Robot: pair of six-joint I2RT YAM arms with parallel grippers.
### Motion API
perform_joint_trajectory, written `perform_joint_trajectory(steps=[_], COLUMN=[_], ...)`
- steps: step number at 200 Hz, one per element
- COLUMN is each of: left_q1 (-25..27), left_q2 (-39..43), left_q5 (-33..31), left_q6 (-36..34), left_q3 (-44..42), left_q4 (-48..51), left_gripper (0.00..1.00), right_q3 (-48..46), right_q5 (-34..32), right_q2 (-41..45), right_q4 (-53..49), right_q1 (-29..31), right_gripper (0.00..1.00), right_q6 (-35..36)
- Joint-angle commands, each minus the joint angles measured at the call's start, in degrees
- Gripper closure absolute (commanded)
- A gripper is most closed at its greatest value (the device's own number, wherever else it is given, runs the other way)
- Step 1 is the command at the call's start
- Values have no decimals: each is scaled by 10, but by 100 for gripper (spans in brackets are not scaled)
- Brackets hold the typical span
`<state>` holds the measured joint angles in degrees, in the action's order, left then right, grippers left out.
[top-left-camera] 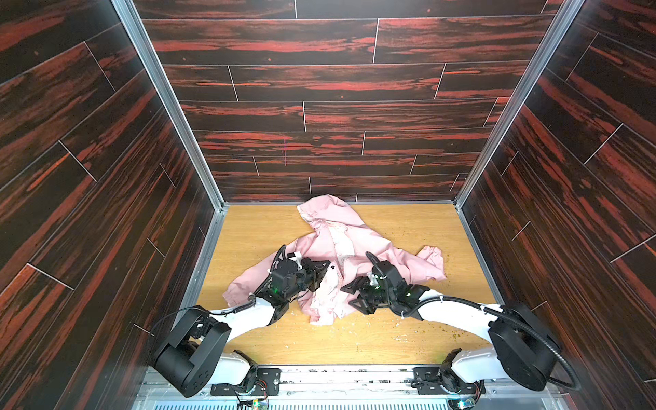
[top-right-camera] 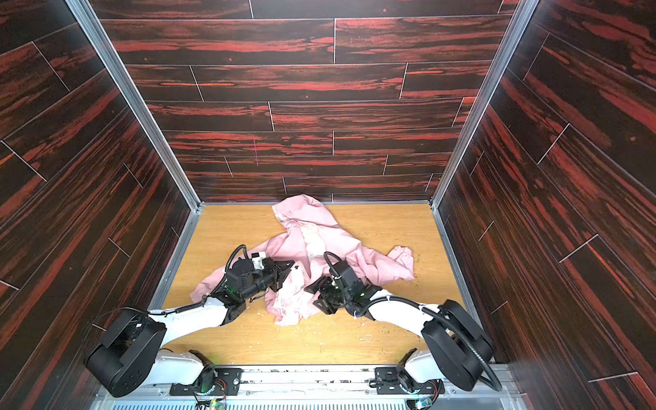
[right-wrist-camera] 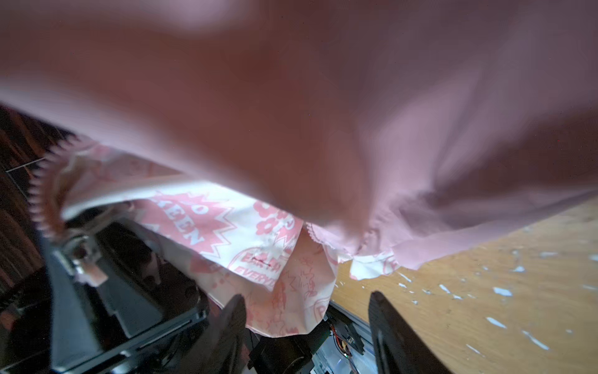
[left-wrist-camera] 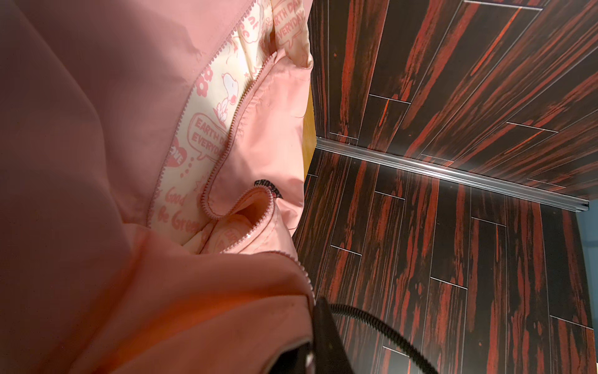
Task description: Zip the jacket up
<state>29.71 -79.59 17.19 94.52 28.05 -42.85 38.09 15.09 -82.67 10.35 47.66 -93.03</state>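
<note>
Nearest in, the right gripper (right-wrist-camera: 305, 301) has its jaws standing apart with nothing pinched, the printed lining (right-wrist-camera: 259, 259) hanging just beyond them. To its left, the left gripper (top-left-camera: 328, 265) is clamped tight on the jacket (top-left-camera: 355, 230), right at the front edge by the zipper (left-wrist-camera: 223, 152). The zipper lies unfastened, cream lining showing between the rows. The pink jacket sprawls mid-table (top-left-camera: 255, 230), one sleeve (top-left-camera: 245, 284) flung left, the other sleeve (top-left-camera: 422, 264) right, and the hood (top-left-camera: 319, 209) reaches the far wall (top-left-camera: 319, 159).
</note>
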Motion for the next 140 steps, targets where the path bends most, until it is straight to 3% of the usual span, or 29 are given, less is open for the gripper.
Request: perform_joint_trajectory(steps=[1, 41, 140], left_q1=[-8, -13, -17], left_q2=[-7, -6, 19], left_q5=[23, 45, 72], left_q6=[-1, 2, 6], left_q3=[20, 20, 11], left_q4=[-5, -6, 6], left_gripper=[100, 100, 100], right_q3=[5, -23, -58], right_q5=[-29, -83, -166], right_q2=[-30, -36, -78], right_q4=[61, 88, 155], right_q1=[27, 53, 78], right_gripper=[38, 46, 46], right_q6=[-79, -127, -186])
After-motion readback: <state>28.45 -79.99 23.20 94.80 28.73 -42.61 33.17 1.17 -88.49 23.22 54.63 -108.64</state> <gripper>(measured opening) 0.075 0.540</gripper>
